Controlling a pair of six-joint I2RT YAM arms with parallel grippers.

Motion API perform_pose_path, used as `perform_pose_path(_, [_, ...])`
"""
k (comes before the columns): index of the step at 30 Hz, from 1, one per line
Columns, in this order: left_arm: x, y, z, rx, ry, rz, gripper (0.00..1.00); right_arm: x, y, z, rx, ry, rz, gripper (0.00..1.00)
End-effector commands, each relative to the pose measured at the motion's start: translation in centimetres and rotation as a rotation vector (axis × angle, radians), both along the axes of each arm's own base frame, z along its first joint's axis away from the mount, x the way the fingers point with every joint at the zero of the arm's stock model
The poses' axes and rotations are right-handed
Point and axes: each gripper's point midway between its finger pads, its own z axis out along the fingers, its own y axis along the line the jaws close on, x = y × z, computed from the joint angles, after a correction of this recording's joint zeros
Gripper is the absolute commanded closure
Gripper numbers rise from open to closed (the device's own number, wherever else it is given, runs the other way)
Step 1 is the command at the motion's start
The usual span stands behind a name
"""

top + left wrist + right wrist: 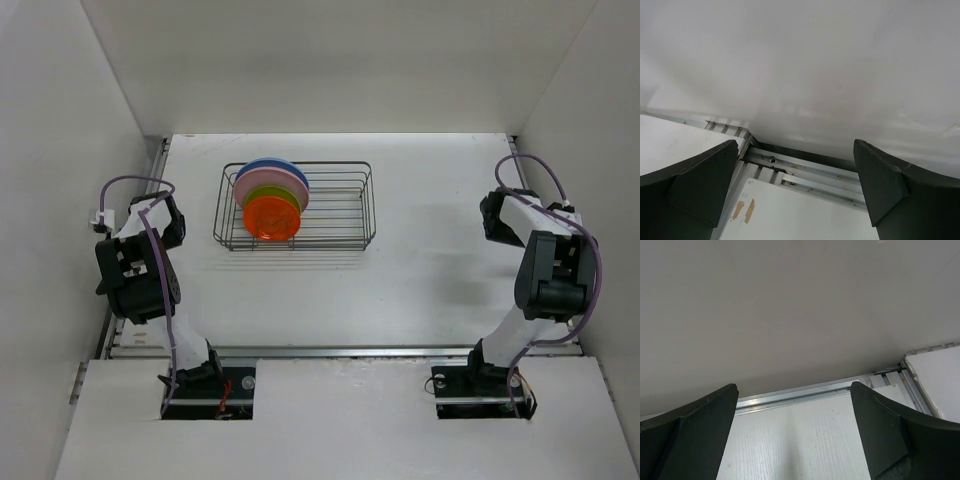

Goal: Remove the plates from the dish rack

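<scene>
The dish rack (371, 208), a dark wire basket, sits on the table at the back centre. All the plates stand on edge in its left half, one behind the other: orange (270, 218) in front, then lime green (289, 195), pink (263, 181) and blue (272, 164) at the back. My left gripper (171, 220) is folded back at the left wall, well left of the rack. In its wrist view it is open and empty (795, 192). My right gripper (494, 216) is at the right wall, far from the rack, and is open and empty (792, 437).
White walls enclose the table on three sides. Aluminium rails run along the left edge (805, 172) and the right edge (800, 392). The right half of the rack holds nothing. A white board (340, 420) covers the near edge around the arm bases.
</scene>
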Motion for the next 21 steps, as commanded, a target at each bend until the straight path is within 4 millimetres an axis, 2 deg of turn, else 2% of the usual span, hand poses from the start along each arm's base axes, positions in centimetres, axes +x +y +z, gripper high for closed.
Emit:
perform_pose_path(1, [-2.5,-0.6,2.9,-0.033,0.201,-0.013,0.0,0.2,-0.2,0.9,-0.011,-0.001,-0.003,0.0])
perform_pose_path(5, [-2.4,-0.6,3.1,-0.034,0.205,-0.014,0.0,0.2,-0.2,0.9,-0.011,-0.001,-0.003,0.0])
perform_pose_path(7, [-0.9,0.1,4.8,-0.03,0.306,-0.045,0.0,0.1,-0.2,0.9,-0.007,0.019,-0.001,0.0])
perform_pose_path(8, [-0.1,0.3,5.7,-0.053,0.376,-0.051,0.0,0.7,-0.3,1.7,-0.008,0.008,0.002,0.0])
perform_pose_path(9, [2.5,1.0,7.6,-0.065,0.411,-0.057,0.0,1.1,-0.3,2.5,-0.004,0.024,0.007,0.0])
perform_pose_path(10, [3.0,1.0,8.6,-0.155,0.583,-0.067,0.0,1.8,0.0,3.3,0.015,0.128,0.035,0.0])
perform_pose_path(11, [3.9,1.1,9.3,-0.204,0.62,-0.074,0.0,2.8,0.2,4.3,0.021,0.167,0.055,0.0])
perform_pose_path(12, [4.6,1.1,10.0,-0.242,0.617,-0.083,0.0,5.3,0.8,6.5,0.005,0.157,0.095,0.0])
perform_pose_path(13, [5.6,1.2,12.3,-0.243,0.525,-0.099,0.0,6.4,1.3,7.8,-0.011,0.187,0.122,0.0])
perform_pose_path(14, [6.3,0.8,12.4,-0.328,0.499,-0.152,0.0,8.7,3.1,10.5,-0.001,0.155,0.186,0.0])
perform_pose_path(15, [7.7,0.4,12.9,-0.389,0.44,-0.242,0.0,9.8,4.3,12.0,0.023,0.114,0.228,0.0])
perform_pose_path(16, [8.5,-1.0,14.5,-0.46,0.329,-0.428,0.0,11.2,5.9,12.8,0.058,0.094,0.279,0.0])
perform_pose_path(17, [14.7,-4.8,13.6,-0.642,0.191,-0.943,0.0,15.1,9.7,14.1,0.149,0.079,0.451,0.0])
perform_pose_path(18, [16.3,-8.3,15.0,-0.668,0.131,-1.239,0.0,17.5,10.9,13.8,0.203,0.144,0.581,0.0])
perform_pose_path(19, [16.7,-11.9,16.6,-0.655,0.126,-1.501,0.0,20.0,15.5,15.6,0.227,0.154,0.837,0.0])
perform_pose_path(20, [15.7,-17.2,19.3,-0.58,0.156,-1.785,0.0,22.0,19.4,16.6,0.229,0.179,1.088,0.0])
perform_pose_path(21, [13.8,-22.5,19.6,-0.626,0.202,-2.071,0.0,23.9,23.6,19.6,0.118,0.18,1.36,0.0])
